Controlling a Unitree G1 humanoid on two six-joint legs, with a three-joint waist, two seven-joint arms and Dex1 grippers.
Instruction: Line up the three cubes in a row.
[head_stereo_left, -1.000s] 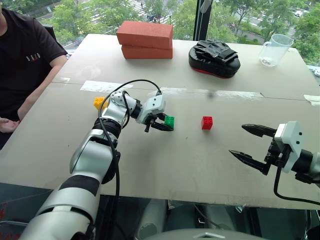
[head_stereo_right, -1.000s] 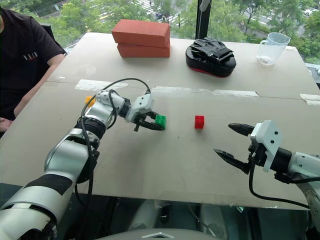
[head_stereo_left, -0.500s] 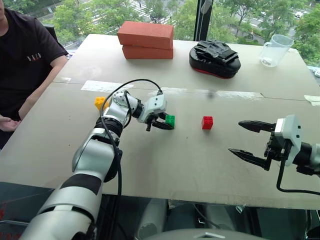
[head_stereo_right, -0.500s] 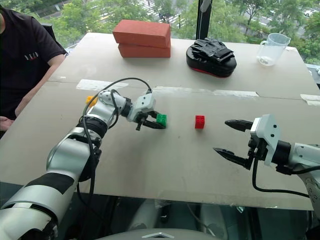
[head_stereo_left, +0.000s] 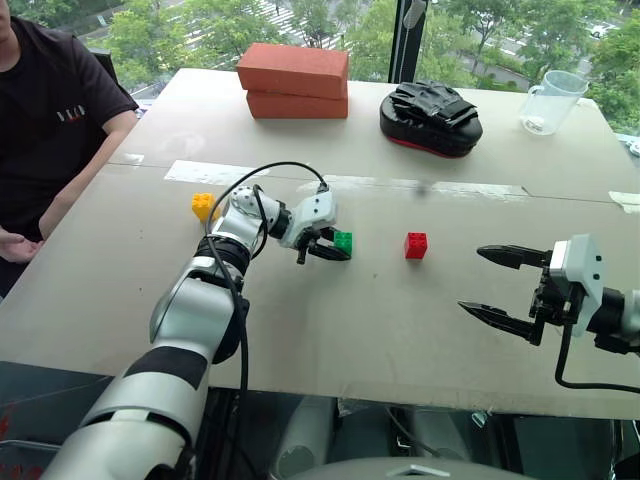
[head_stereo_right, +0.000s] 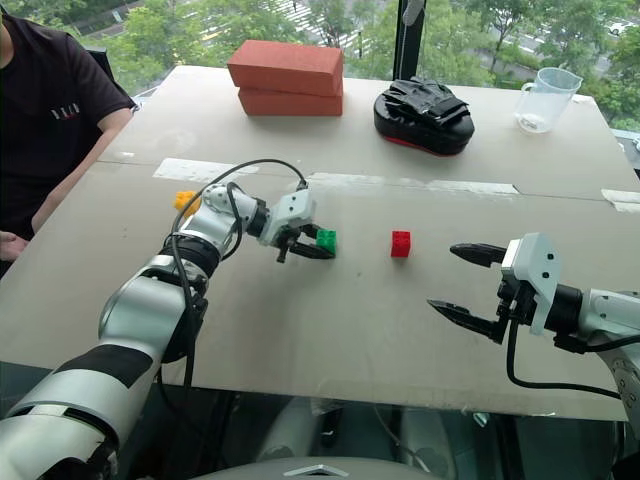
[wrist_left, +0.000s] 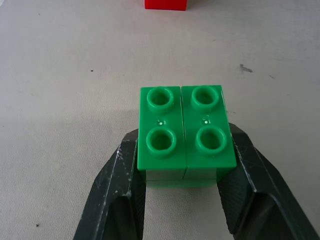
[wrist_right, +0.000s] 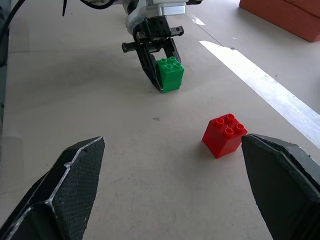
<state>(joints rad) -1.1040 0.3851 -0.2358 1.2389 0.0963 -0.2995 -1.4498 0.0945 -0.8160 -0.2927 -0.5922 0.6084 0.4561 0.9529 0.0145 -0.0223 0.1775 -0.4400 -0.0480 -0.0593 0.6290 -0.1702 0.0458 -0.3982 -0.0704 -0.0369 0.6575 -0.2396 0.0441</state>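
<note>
Left wrist view looks straight down the left gripper (wrist_left: 182, 165) at the green cube (wrist_left: 184, 134), which sits on the table (head_stereo_left: 330, 330) between the two black fingers (wrist_left: 117, 200); the jaws flank the cube's two sides very closely, and whether they press it or have just let go I cannot tell from the pictures. Seen from the head, the green cube (head_stereo_left: 343, 241) rests near the middle of the table, with the red cube (head_stereo_left: 415, 245) a short way to its right at about the same depth, and the yellow cube (head_stereo_left: 202, 206) well apart to the left and somewhat farther back, beside the left forearm. The right gripper (head_stereo_left: 512, 290) hangs over the near right part of the table with its jaws spread wide and nothing between them, pointing toward the red cube (wrist_right: 224, 134). Far back stand two stacked orange-red bricks (head_stereo_left: 296, 80), a black padded mitt (head_stereo_left: 430, 115) and a clear measuring jug (head_stereo_left: 548, 100); a person in a black shirt (head_stereo_left: 45, 120) sits at the far left. As I judge it, the step in hand is the placing of the green cube next to the red one, so two of the three are roughly in line. The next move likely calls for the left gripper to back off cleanly without nudging the green cube, then reach left for the yellow cube and bring it into the same row.
</note>
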